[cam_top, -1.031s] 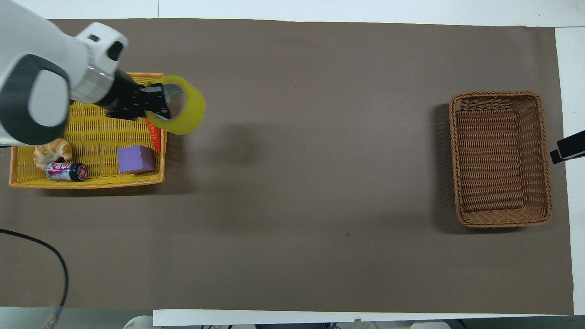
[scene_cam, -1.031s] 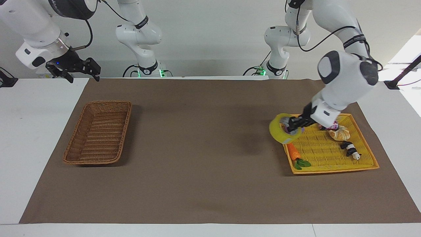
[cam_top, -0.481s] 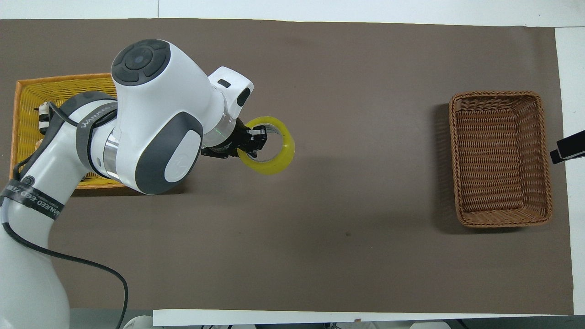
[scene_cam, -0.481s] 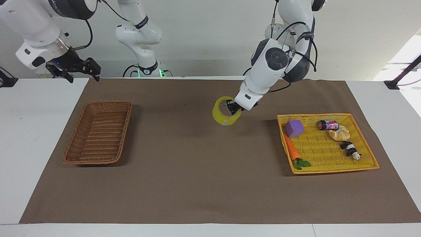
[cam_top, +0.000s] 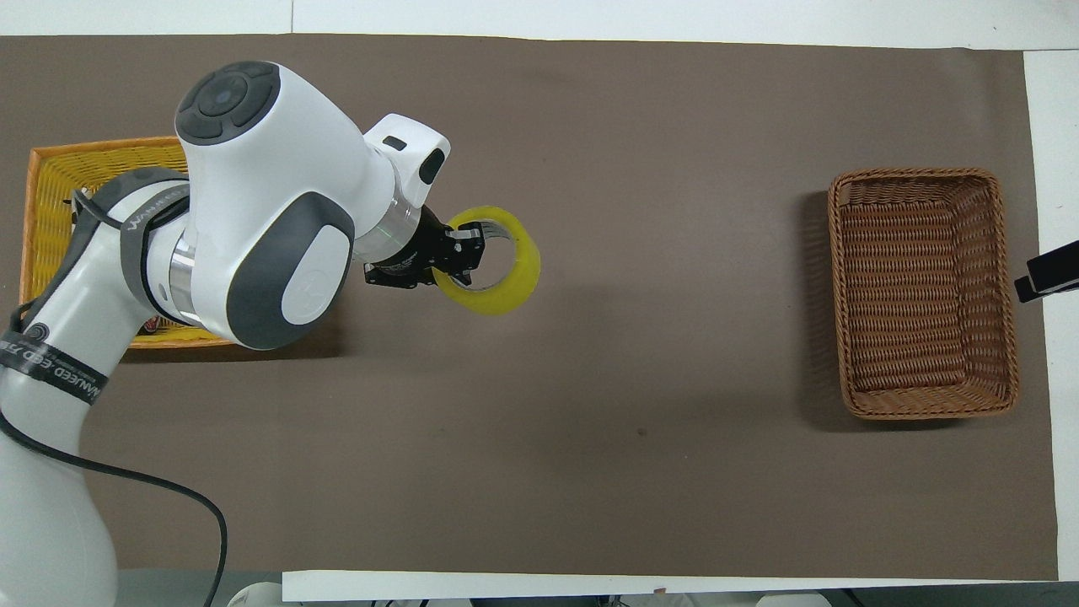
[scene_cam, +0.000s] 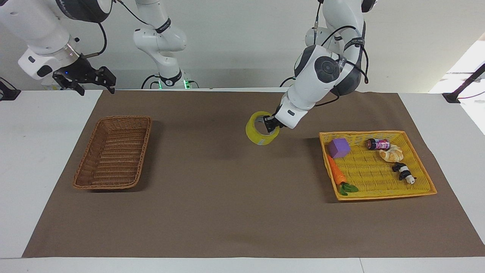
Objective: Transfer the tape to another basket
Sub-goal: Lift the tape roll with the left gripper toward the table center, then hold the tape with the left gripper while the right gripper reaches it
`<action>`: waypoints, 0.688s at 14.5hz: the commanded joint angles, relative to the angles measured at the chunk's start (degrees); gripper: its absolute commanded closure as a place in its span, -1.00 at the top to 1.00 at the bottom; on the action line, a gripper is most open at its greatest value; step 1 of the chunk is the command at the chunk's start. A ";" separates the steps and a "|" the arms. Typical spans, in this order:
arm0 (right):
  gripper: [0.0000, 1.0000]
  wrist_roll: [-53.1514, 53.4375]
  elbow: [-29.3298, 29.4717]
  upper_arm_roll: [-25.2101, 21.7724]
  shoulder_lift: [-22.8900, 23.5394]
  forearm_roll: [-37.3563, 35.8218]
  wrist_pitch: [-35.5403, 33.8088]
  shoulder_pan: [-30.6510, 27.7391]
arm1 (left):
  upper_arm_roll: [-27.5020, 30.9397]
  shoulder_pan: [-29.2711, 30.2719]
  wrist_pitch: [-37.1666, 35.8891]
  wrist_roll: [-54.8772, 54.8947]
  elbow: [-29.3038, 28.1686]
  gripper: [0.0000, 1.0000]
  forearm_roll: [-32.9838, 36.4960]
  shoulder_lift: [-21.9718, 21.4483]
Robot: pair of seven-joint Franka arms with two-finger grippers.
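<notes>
The left pincer (scene_cam: 271,124) carried the tape (scene_cam: 259,129) off the yellow tray (scene_cam: 379,193).

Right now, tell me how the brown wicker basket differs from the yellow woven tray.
The brown wicker basket holds nothing; the yellow woven tray holds a purple block, a toy carrot, a can, a croissant and a small panda figure. The basket has taller, sloping sides; the tray is shallow. The basket lies toward the right arm's end of the table, the tray toward the left arm's. Both are woven and rectangular.
</notes>
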 commanded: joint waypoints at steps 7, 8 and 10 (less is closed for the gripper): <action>0.99 -2.85 -5.61 0.63 -1.06 22.39 8.23 0.05 | 0.00 0.46 0.81 -1.80 -1.26 -1.00 -1.16 -1.55; 0.99 -2.85 -6.67 0.63 -0.19 29.13 9.90 0.05 | 0.00 0.55 0.90 -1.80 -1.08 -1.00 -1.16 -1.47; 0.99 -2.85 -12.10 0.63 1.13 43.46 15.68 0.31 | 0.00 0.46 0.81 -1.80 -1.17 -1.00 -1.16 -1.55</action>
